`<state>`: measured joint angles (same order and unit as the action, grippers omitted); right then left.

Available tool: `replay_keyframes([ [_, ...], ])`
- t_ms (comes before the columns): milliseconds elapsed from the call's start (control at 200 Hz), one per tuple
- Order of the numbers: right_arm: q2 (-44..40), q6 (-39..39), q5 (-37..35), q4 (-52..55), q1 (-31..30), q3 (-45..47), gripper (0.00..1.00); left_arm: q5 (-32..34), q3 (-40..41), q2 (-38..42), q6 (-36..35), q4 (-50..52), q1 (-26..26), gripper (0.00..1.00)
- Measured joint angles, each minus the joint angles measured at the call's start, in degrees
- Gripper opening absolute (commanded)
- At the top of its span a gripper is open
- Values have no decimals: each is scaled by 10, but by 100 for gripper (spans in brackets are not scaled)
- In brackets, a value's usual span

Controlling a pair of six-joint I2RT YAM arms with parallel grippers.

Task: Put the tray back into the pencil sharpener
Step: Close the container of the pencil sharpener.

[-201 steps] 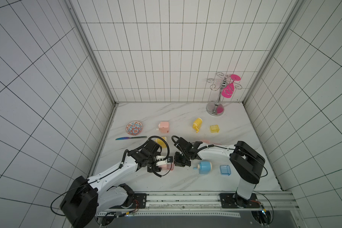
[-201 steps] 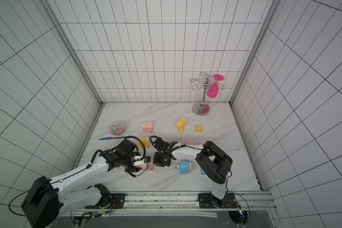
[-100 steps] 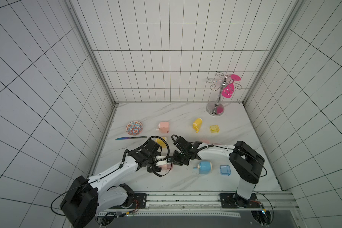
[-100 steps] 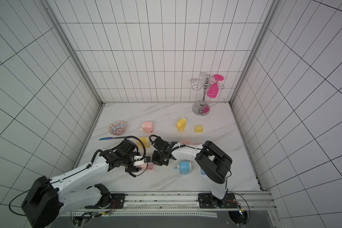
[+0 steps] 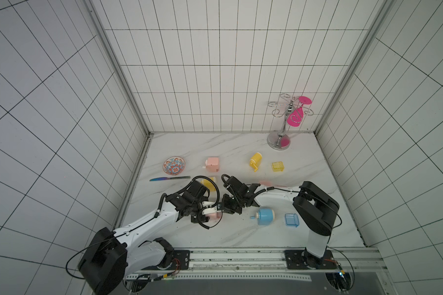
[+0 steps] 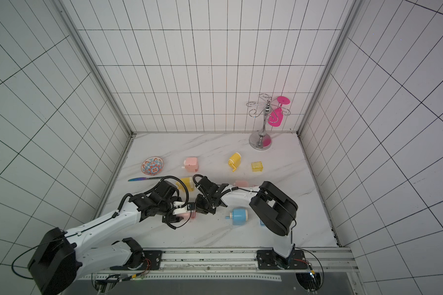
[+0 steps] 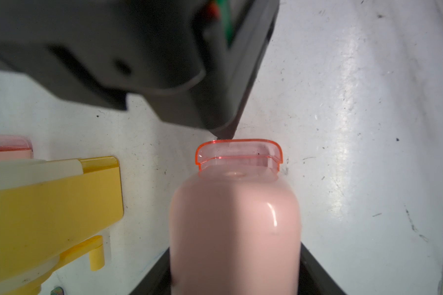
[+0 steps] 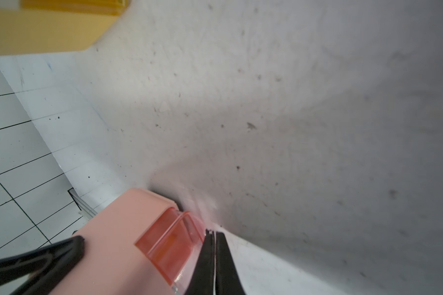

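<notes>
My left gripper [image 7: 234,255] is shut on a pink pencil sharpener [image 7: 234,224], held low over the table at front centre [image 5: 214,215]. A clear orange-pink tray [image 7: 238,153] sits partly inside the sharpener, its end sticking out of the far side. My right gripper [image 8: 214,240] is shut with nothing between its fingers. Its tips touch the tray's [image 8: 174,242] outer end. In both top views the right gripper [image 5: 225,204] [image 6: 199,204] meets the left gripper [image 5: 211,208] [image 6: 187,208] at the sharpener [image 6: 191,214].
A yellow sharpener [image 5: 209,182] lies just behind the left wrist. Further back are a pink sharpener [image 5: 212,163], a yellow sharpener [image 5: 255,159], a yellow tray [image 5: 278,166], a plate [image 5: 174,166], a knife [image 5: 169,178] and a glass stand [image 5: 279,141]. A blue sharpener [image 5: 265,216] and blue tray [image 5: 291,220] lie front right.
The right gripper has edged slightly left toward the sharpener held by the left gripper. The left arm has stayed in place.
</notes>
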<state>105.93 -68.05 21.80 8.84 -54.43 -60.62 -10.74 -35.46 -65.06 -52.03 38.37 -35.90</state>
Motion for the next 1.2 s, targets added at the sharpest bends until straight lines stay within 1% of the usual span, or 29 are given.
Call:
replay_keyframes([
  [345,5,-33,22,-64,1,10,7,0,0,-2,2,0,0,63],
  [660,18,-52,34,-92,4,23,8,0,0,-2,6,0,0,63],
  [775,16,-46,31,-82,4,23,11,2,0,-3,6,-2,0,70],
  [900,5,-25,19,-45,4,22,14,5,0,-4,3,-6,0,84],
  [959,-3,-15,10,-25,4,21,14,6,0,-4,4,-9,0,88],
  [1124,-21,5,-6,16,6,13,16,10,0,-4,6,-12,0,97],
  [1199,-26,14,-12,28,7,8,17,12,0,-3,7,-13,0,97],
])
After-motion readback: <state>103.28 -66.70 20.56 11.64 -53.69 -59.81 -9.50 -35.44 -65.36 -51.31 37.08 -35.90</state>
